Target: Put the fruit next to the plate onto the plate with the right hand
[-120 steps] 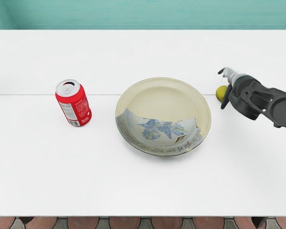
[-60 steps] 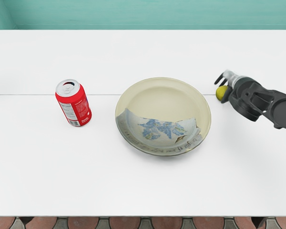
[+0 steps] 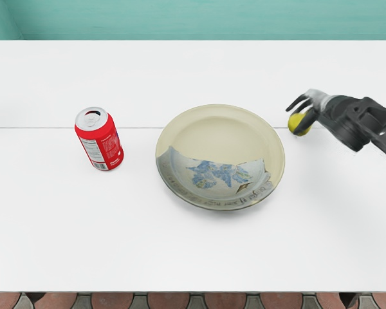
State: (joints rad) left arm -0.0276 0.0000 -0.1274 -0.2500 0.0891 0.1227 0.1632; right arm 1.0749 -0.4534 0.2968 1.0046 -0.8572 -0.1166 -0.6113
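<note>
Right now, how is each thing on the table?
soda can: standing upright, left of the plate.
plate: flat on the table, no fruit on it yet.
fruit: beside the plate's right edge, under the hand.
right hand: over the fruit; grip unclear.

small yellow fruit (image 3: 300, 123) on table, just right of cream plate (image 3: 220, 156)
</note>
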